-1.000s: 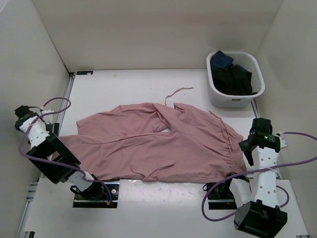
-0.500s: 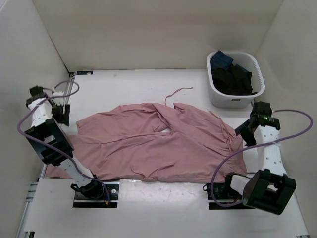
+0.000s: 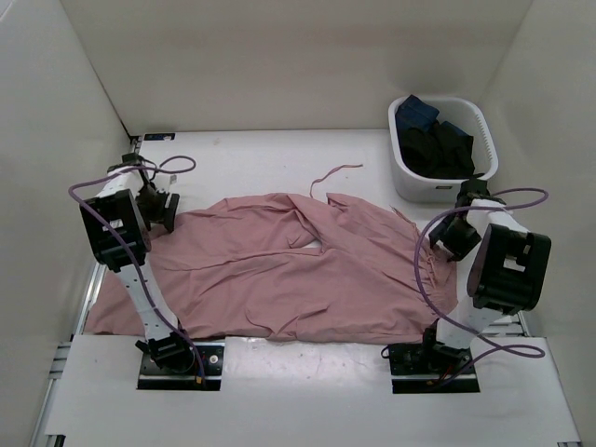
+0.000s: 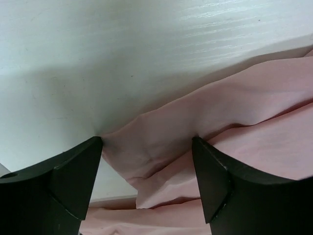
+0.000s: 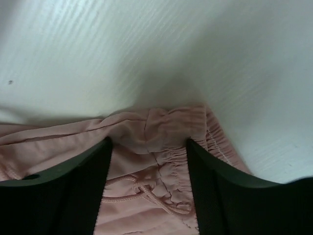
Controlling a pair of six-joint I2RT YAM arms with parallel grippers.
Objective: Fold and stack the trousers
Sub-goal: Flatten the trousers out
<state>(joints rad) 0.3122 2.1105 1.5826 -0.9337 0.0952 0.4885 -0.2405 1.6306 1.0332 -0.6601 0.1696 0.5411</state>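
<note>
- The trousers lie spread flat across the middle of the table. The waist is toward 3 o'clock and the leg ends toward 9 o'clock.
- The fabric is dusty pink, thin and creased. One fold line runs from the crotch area toward 12 o'clock.
- The drawstring trails off the garment at 12 o'clock and lies curved on the bare table.
- The left gripper is at the 10 o'clock corner of the trousers, at a leg end. Its jaws stand wide apart and straddle the folded fabric edge. In the left wrist view the edge lies between the two fingers. They are not clamped on it.
- The right gripper is at the 3 o'clock end of the trousers, over the gathered elastic waist. Its jaws stand apart, with the waistband corner between them. The fabric is not pinched.
- In the right wrist view a loop of drawstring cord lies on the fabric just below the waistband.
- A white basket stands at 1 o'clock on the table, apart from the trousers. It holds dark clothes.
- A purple cable from the right arm loops over the waist end in the top view. Contact with the fabric cannot be determined.
</note>
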